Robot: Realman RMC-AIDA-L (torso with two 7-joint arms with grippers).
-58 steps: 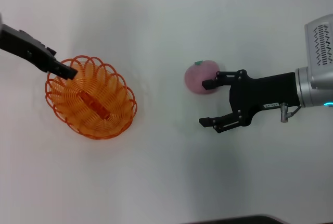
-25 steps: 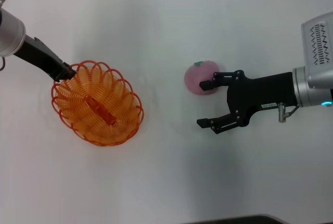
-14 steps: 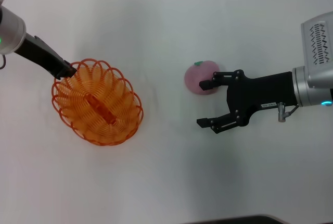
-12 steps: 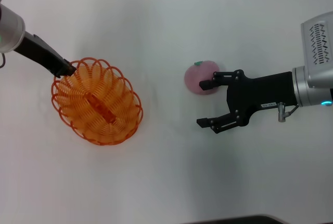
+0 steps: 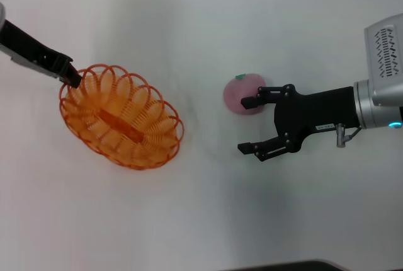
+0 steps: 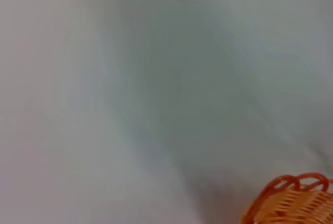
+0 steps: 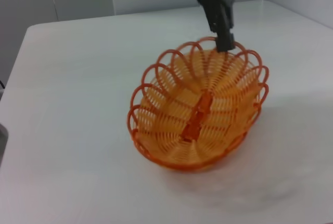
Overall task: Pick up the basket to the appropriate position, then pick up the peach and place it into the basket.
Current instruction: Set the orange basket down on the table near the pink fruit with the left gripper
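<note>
The basket (image 5: 121, 117) lies on the left part of the white desk (image 5: 201, 220), its long axis running slantwise, and the left hand (image 5: 70, 75) pinches the looped rim at the basket's far-left end, its dark fingers closed on one of the scallops. In the right wrist view the same grip shows from the other side: the left hand (image 7: 225, 41) comes down onto the far rim of the basket (image 7: 200, 112), and the end it holds sits higher than the near end, so the basket is tilted. Inside it there is only the solid orange strip (image 7: 196, 115) along the base; no fruit lies among the wires. The left wrist view catches only a corner of the basket's rim (image 6: 291, 198) against the desk.

The peach (image 5: 242, 92) sits on the desk well apart from the basket, to its right, green leaf on top. The right hand (image 5: 249, 125) is spread wide just beside it, one fingertip (image 5: 250, 102) over the peach's near edge and the other out over bare desk, gripping nothing
</note>
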